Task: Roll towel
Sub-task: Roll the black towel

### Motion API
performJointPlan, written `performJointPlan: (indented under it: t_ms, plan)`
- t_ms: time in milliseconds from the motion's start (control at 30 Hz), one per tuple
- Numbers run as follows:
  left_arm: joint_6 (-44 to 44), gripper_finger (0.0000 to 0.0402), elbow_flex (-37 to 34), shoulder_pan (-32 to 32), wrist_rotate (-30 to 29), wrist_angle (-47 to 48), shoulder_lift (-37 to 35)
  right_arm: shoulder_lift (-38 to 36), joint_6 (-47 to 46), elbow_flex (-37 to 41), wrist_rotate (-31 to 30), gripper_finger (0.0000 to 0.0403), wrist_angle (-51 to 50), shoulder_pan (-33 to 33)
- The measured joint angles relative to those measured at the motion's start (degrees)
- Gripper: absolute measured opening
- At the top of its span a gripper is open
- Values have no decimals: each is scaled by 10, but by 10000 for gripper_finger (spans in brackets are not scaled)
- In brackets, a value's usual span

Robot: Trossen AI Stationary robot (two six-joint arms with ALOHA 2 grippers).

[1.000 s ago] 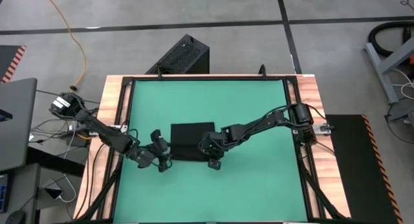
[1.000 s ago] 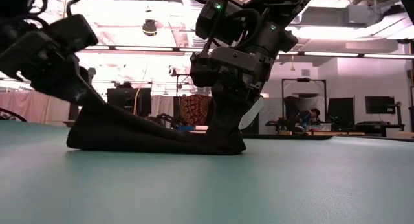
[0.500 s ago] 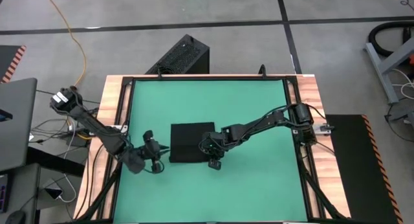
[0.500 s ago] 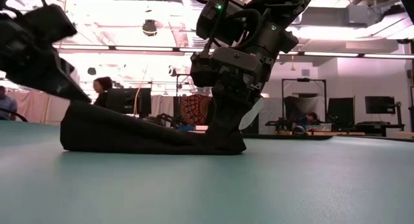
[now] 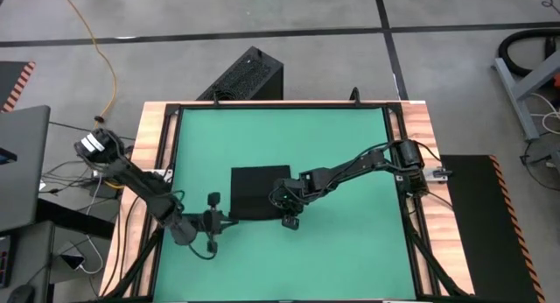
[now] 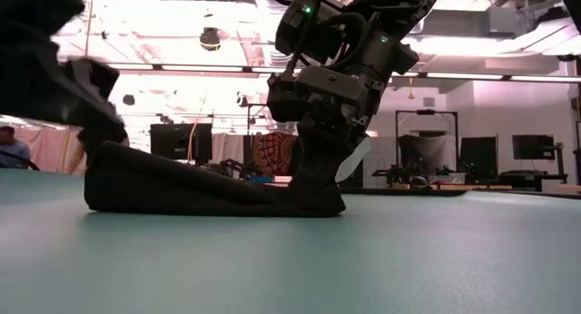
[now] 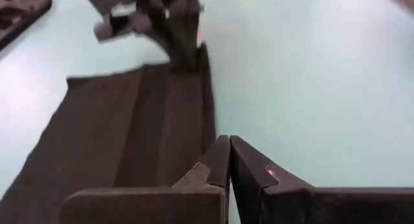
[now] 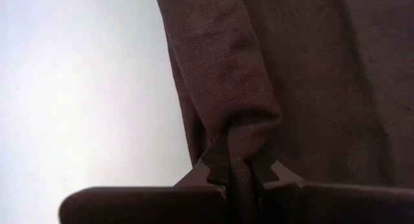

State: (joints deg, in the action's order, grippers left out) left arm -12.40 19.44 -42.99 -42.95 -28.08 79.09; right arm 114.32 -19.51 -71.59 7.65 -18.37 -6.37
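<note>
The black towel [image 5: 259, 193] lies on the green table top [image 5: 350, 145], partly folded over itself, with its layers showing in the left wrist view [image 7: 142, 120]. My right gripper [image 5: 288, 214] is shut on the towel's near right end. My left gripper [image 5: 224, 221] stands shut just off the towel's near left corner. Its fingers [image 7: 228, 149] have nothing between them and sit beside the towel's edge. In the low view the towel [image 6: 182, 187] lies low on the table, thicker at its left end. My right gripper pinches a bunched fold of the towel [image 8: 238, 136] between its two fingers, at the towel's near right end. The fingers come from above, pointing down [image 6: 313, 182]. The fold is gathered up into the hold while the towel's other parts lie on the table.
A black vented box [image 5: 245, 75] stands on the floor past the table's far edge. A laptop [image 5: 17, 163] and cables lie left of the table. Black rails [image 5: 153, 163] frame the green mat. People show in the room behind [image 6: 9, 146].
My left gripper has let go of the towel's left end, drawn back toward the table's near edge, and shut. The towel's left end stands about as high as before, in a blunt fold on the table. The right gripper has kept still.
</note>
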Motion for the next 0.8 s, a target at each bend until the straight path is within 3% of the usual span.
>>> performJointPlan:
  t_ms: [267, 800]
  plan:
    - [-42, 0, 3, 26, -18, 17, 54, 0, 0, 0, 0, 26, 2, 0]
    - [-100, 0, 2, 77, -13, 97, 54, 0, 9, 0, 0, 38, 10, 0]
